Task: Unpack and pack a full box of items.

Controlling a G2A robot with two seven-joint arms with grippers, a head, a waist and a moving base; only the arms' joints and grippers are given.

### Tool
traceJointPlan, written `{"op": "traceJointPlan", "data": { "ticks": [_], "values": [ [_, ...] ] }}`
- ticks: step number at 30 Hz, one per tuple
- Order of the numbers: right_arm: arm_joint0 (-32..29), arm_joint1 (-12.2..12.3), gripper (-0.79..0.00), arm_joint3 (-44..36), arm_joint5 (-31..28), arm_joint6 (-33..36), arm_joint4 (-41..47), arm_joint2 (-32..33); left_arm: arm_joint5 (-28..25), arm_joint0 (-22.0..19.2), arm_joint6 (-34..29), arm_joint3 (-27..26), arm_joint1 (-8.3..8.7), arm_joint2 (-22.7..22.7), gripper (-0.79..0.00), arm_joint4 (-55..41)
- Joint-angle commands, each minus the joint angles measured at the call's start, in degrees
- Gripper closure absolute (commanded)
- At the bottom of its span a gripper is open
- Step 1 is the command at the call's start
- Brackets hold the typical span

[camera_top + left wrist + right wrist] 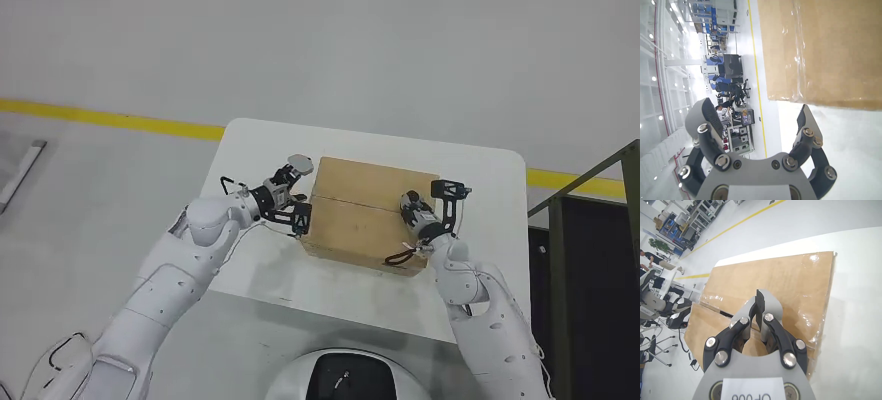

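Box (365,205) well inside edges of table (490,185)

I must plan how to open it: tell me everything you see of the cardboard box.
The cardboard box is brown, low and rectangular, lying flat near the middle of the white table. Its two top flaps are closed, with a small dark gap at the seam. Glossy clear tape covers parts of it. The open left gripper is at one end; the shut right gripper is over its top; contact is unclear.
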Motion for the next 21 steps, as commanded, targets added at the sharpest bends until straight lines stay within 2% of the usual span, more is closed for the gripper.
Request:
{"op": "traceJointPlan", "data": {
  "ticks": [1,7,10,14,21],
  "values": [
    [0.0,0.0,0.0,-0.1,0.0,-0.1,0.0,0.0,-0.8,1.4,-2.3,-2.7,0.9,-1.3,-0.785,5.6],
    [0.1,0.1,0.0,-0.5,0.1,0.0,-0.1,-0.2,-4.4,4.6,-6.4,-4.5,1.9,-2.3,-0.785,10.7],
    [0.1,0.1,0.0,-0.8,0.3,-0.1,-0.2,-0.2,-6.1,6.1,-6.4,-3.7,1.7,-2.3,-0.785,7.5],
    [-0.1,0.1,0.0,-1.2,0.5,0.0,-0.2,-0.2,-6.3,6.8,-7.7,-1.5,1.01,-2.0,-0.785,2.9],
    [-0.3,0.3,0.0,-1.2,1.0,0.7,-0.7,-0.2,-2.4,6.0,-11.9,2.4,-0.94,-0.6,-0.785,-4.6]
  ]
}}
